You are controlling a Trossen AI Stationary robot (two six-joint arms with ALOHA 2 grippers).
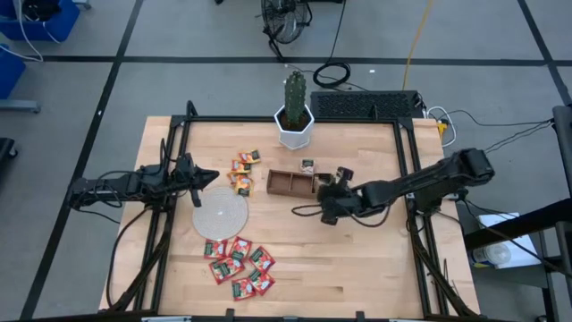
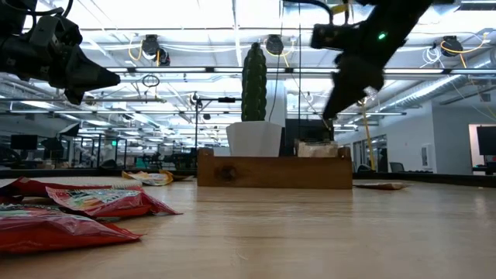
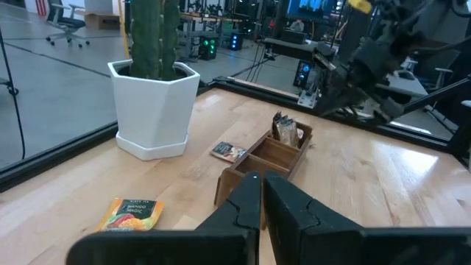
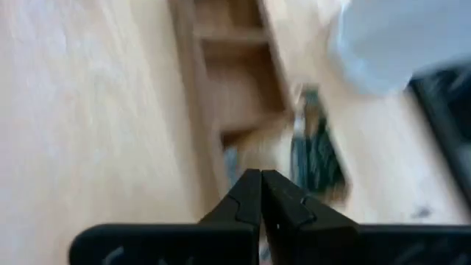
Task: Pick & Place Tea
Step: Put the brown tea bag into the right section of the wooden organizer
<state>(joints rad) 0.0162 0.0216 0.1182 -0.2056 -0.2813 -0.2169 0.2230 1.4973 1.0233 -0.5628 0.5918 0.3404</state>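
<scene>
The brown three-compartment tray lies mid-table. Whitish dark-printed sachets stand in its right-end compartment, and another one lies flat behind the tray. Orange-yellow sachets lie left of the tray. Red-and-green sachets are heaped near the front edge. My right gripper hangs shut above the tray's right end, slanting down. My left gripper hovers shut above the table's left part.
A cactus in a white pot stands behind the tray at the far edge. A round pale grey disc lies between the orange-yellow and red heaps. Bare wood spreads over the near right of the table.
</scene>
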